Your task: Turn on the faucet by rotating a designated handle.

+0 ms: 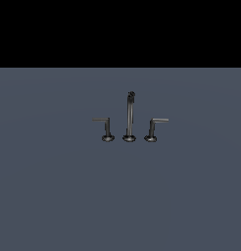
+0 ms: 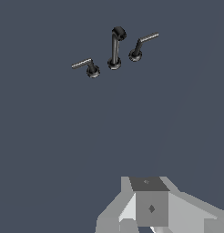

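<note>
The faucet point(image 1: 129, 117) is a small dark grey three-piece set on the flat grey surface. Its tall thin spout post point(image 1: 129, 115) stands in the middle. The handle point(image 1: 106, 126), an L-shaped lever with its thin arm bending leftward, stands on a round base at the exterior view's left of the post. The mirrored lever point(image 1: 154, 127) stands on the other side. The wrist view shows the handle point(image 2: 86, 66), the post point(image 2: 115, 45) and the mirrored lever point(image 2: 140, 45) far off. Only the pale grey body of my gripper point(image 2: 150, 214) shows there, well away from the faucet. Its fingers are cut off at the picture's edge.
The grey surface point(image 1: 120, 196) spreads flat on all sides of the faucet. The arm does not show in the exterior view. A black band fills the top of that view.
</note>
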You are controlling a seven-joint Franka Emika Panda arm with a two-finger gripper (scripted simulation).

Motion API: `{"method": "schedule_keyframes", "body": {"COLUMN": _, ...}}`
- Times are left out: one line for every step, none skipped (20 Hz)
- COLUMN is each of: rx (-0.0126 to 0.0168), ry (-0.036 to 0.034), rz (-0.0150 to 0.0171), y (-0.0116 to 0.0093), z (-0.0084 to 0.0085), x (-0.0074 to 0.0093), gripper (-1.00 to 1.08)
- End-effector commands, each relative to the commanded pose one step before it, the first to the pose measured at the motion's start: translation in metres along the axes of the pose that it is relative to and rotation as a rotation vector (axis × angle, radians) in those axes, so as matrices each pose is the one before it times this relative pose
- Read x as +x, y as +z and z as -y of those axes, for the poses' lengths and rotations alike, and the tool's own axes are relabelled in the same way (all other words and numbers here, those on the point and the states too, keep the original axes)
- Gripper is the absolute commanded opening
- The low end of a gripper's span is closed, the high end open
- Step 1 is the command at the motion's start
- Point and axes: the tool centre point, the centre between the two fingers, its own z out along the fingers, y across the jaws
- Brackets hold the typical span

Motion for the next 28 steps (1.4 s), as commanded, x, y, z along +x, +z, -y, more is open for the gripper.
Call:
{"method": "schedule_keyframes", "body": {"rx": 0.00076, "ry": 0.05369, "rz": 0.00157, "y": 0.01381, "z": 0.01230, "x": 0.00535, "gripper": -1.00}}
{"method": "schedule_keyframes", "body": {"rx": 0.00011, "ry": 0.02083, "rz": 0.00065, "y": 0.00540, "z": 0.00489, "x": 0.00217, "gripper": -1.00}}
{"method": "schedule_keyframes", "body": {"rx": 0.00012, "ry": 0.02079, "rz": 0.00066, "y": 0.00540, "z": 0.00490, "x": 0.00217, "gripper": -1.00}}
{"method": "schedule_keyframes", "body": {"rx": 0.00013, "ry": 0.02076, "rz": 0.00066, "y": 0.00539, "z": 0.00489, "x": 0.00218, "gripper": -1.00}}
{"method": "schedule_keyframes", "body": {"rx": 0.00014, "ry": 0.02070, "rz": 0.00067, "y": 0.00538, "z": 0.00489, "x": 0.00218, "gripper": -1.00}}
{"method": "schedule_keyframes", "body": {"rx": 0.00016, "ry": 0.02066, "rz": 0.00067, "y": 0.00536, "z": 0.00488, "x": 0.00218, "gripper": -1.00}}
{"method": "schedule_keyframes", "body": {"rx": 0.00016, "ry": 0.02057, "rz": 0.00068, "y": 0.00534, "z": 0.00488, "x": 0.00218, "gripper": -1.00}}
{"method": "schedule_keyframes", "body": {"rx": 0.00017, "ry": 0.02050, "rz": 0.00068, "y": 0.00532, "z": 0.00486, "x": 0.00218, "gripper": -1.00}}
{"method": "schedule_keyframes", "body": {"rx": 0.00018, "ry": 0.02039, "rz": 0.00068, "y": 0.00529, "z": 0.00484, "x": 0.00218, "gripper": -1.00}}
{"method": "schedule_keyframes", "body": {"rx": 0.00019, "ry": 0.02027, "rz": 0.00069, "y": 0.00526, "z": 0.00482, "x": 0.00217, "gripper": -1.00}}
{"method": "schedule_keyframes", "body": {"rx": 0.00019, "ry": 0.02016, "rz": 0.00068, "y": 0.00523, "z": 0.00479, "x": 0.00217, "gripper": -1.00}}
{"method": "schedule_keyframes", "body": {"rx": 0.00019, "ry": 0.02002, "rz": 0.00068, "y": 0.00519, "z": 0.00476, "x": 0.00217, "gripper": -1.00}}
{"method": "schedule_keyframes", "body": {"rx": 0.00020, "ry": 0.01987, "rz": 0.00068, "y": 0.00515, "z": 0.00473, "x": 0.00216, "gripper": -1.00}}
{"method": "schedule_keyframes", "body": {"rx": 0.00019, "ry": 0.01973, "rz": 0.00067, "y": 0.00510, "z": 0.00469, "x": 0.00215, "gripper": -1.00}}
{"method": "schedule_keyframes", "body": {"rx": 0.00019, "ry": 0.01957, "rz": 0.00066, "y": 0.00506, "z": 0.00465, "x": 0.00215, "gripper": -1.00}}
{"method": "schedule_keyframes", "body": {"rx": 0.00018, "ry": 0.01940, "rz": 0.00065, "y": 0.00501, "z": 0.00461, "x": 0.00214, "gripper": -1.00}}
{"method": "schedule_keyframes", "body": {"rx": 0.00017, "ry": 0.01922, "rz": 0.00064, "y": 0.00496, "z": 0.00457, "x": 0.00213, "gripper": -1.00}}
{"method": "schedule_keyframes", "body": {"rx": 0.00016, "ry": 0.01905, "rz": 0.00062, "y": 0.00492, "z": 0.00453, "x": 0.00212, "gripper": -1.00}}
{"method": "schedule_keyframes", "body": {"rx": 0.00015, "ry": 0.01889, "rz": 0.00060, "y": 0.00487, "z": 0.00448, "x": 0.00211, "gripper": -1.00}}
{"method": "schedule_keyframes", "body": {"rx": 0.00013, "ry": 0.01872, "rz": 0.00058, "y": 0.00482, "z": 0.00444, "x": 0.00210, "gripper": -1.00}}
{"method": "schedule_keyframes", "body": {"rx": 0.00012, "ry": 0.01856, "rz": 0.00056, "y": 0.00478, "z": 0.00440, "x": 0.00209, "gripper": -1.00}}
{"method": "schedule_keyframes", "body": {"rx": 0.00009, "ry": 0.01842, "rz": 0.00053, "y": 0.00474, "z": 0.00435, "x": 0.00209, "gripper": -1.00}}
{"method": "schedule_keyframes", "body": {"rx": 0.00007, "ry": 0.01828, "rz": 0.00050, "y": 0.00470, "z": 0.00432, "x": 0.00209, "gripper": -1.00}}
{"method": "schedule_keyframes", "body": {"rx": 0.00005, "ry": 0.01817, "rz": 0.00048, "y": 0.00467, "z": 0.00428, "x": 0.00209, "gripper": -1.00}}
{"method": "schedule_keyframes", "body": {"rx": 0.00002, "ry": 0.01804, "rz": 0.00044, "y": 0.00465, "z": 0.00426, "x": 0.00208, "gripper": -1.00}}
{"method": "schedule_keyframes", "body": {"rx": -0.00001, "ry": 0.01798, "rz": 0.00041, "y": 0.00463, "z": 0.00423, "x": 0.00209, "gripper": -1.00}}
{"method": "schedule_keyframes", "body": {"rx": -0.00004, "ry": 0.01792, "rz": 0.00038, "y": 0.00461, "z": 0.00421, "x": 0.00209, "gripper": -1.00}}
{"method": "schedule_keyframes", "body": {"rx": -0.00007, "ry": 0.01790, "rz": 0.00034, "y": 0.00461, "z": 0.00419, "x": 0.00210, "gripper": -1.00}}
